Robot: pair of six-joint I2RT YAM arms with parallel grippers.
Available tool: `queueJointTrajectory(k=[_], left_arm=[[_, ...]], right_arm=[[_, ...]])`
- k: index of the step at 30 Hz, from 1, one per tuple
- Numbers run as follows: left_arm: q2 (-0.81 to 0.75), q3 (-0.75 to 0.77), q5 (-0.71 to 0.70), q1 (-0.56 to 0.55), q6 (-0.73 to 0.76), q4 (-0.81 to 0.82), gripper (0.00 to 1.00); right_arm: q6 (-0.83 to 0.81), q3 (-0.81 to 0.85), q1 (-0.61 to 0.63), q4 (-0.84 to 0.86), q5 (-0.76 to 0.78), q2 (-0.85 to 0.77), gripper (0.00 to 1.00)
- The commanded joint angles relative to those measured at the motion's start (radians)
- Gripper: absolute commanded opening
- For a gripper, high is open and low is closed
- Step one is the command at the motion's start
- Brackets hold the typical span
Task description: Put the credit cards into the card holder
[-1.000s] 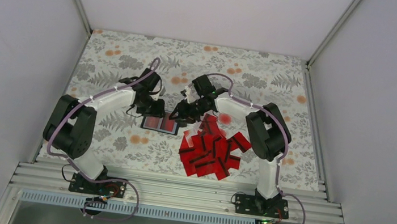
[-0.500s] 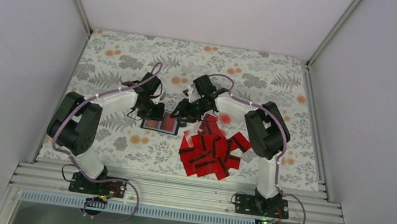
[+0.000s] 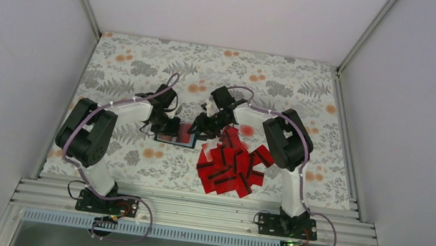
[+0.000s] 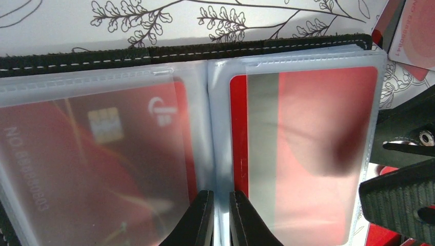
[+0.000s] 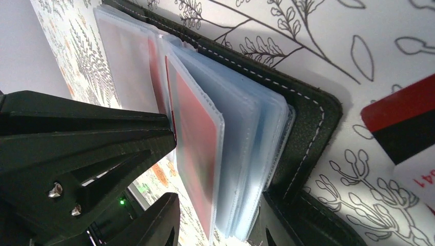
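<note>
Since a second ago, we see the left arm's elbow has swung in toward the middle. The left gripper (image 3: pixel 169 128) now covers the left half of the card holder (image 3: pixel 183 136). From above, the right gripper (image 3: pixel 198 128) sits at the holder's right edge, and both meet it on the flowered cloth (image 3: pixel 147 64). We count one holder. Just right of it lies a heap of loose credit cards (image 3: pixel 232 165), overlapped too thickly to count.

At the left wrist, the holder lies open with two clear sleeves (image 4: pixel 297 128) facing up. Each holds one red card, chip side on the left and stripe side on the right. The left fingers (image 4: pixel 204 220) are drawn almost together over the centre seam; whether they nip it we cannot tell.

At the right wrist, the sleeves fan up from the black cover, with one red card in the front sleeve. The right jaws stand apart with the sheaf between them, and a gap shows beside the front sleeve. Two loose cards lie near the cover's corner.
</note>
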Motion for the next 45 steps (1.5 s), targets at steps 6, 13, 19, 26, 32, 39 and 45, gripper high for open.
queueJointTrajectory(k=[6,13,19,26,32,39,45], left_arm=[[0.045,-0.032,0.026,0.002,0.016,0.034,0.09],[0.06,-0.023,0.033,0.002,0.021,0.036,0.09],[0.074,-0.021,0.051,0.002,0.024,0.044,0.09],[0.083,-0.013,0.063,0.001,0.03,0.046,0.08],[0.085,-0.015,0.067,0.002,0.032,0.047,0.08],[0.087,-0.009,0.07,0.002,0.041,0.04,0.08],[0.091,0.001,0.076,0.002,0.047,0.031,0.08]], right_arm=[[0.002,0.039,0.002,-0.007,-0.012,0.042,0.41],[-0.035,0.069,0.003,-0.086,0.054,0.011,0.41],[-0.045,0.066,0.006,-0.086,0.039,0.003,0.41],[-0.039,0.08,0.019,-0.061,0.011,0.013,0.41],[-0.04,0.099,0.025,-0.064,0.008,0.02,0.41],[-0.05,0.121,0.029,-0.105,0.037,0.026,0.39],[-0.072,0.126,0.03,-0.19,0.135,-0.017,0.39]])
